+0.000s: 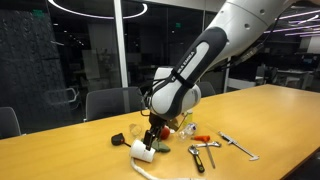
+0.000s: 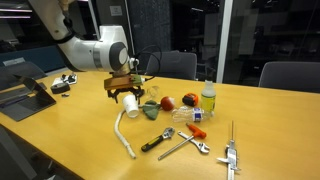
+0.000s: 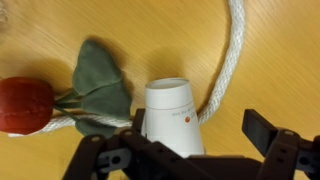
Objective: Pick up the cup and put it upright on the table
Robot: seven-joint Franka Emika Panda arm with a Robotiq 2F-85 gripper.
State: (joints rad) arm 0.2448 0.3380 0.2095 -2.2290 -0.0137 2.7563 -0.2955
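The white tapered cup [image 3: 172, 115] lies on its side on the light wooden table [image 3: 270, 60], its open end away from the wrist camera. My gripper [image 3: 200, 130] is open and low over it. The cup sits between the fingers, against the left finger, with a gap to the right finger. In both exterior views the gripper [image 1: 152, 135] [image 2: 127, 92] hangs just over the cup [image 1: 143, 151] [image 2: 129, 102] on the table [image 1: 60, 150] [image 2: 70, 130].
A white rope [image 3: 232, 50] [image 2: 125, 135] curls beside the cup. A red fake flower [image 3: 22, 103] with green leaves [image 3: 100, 85] lies on its other side. Wrenches [image 2: 160, 140] [image 1: 197, 157], a metal tool [image 1: 238, 146], an apple [image 2: 168, 102], a bottle [image 2: 208, 98] and a tablet [image 2: 25, 97] are nearby.
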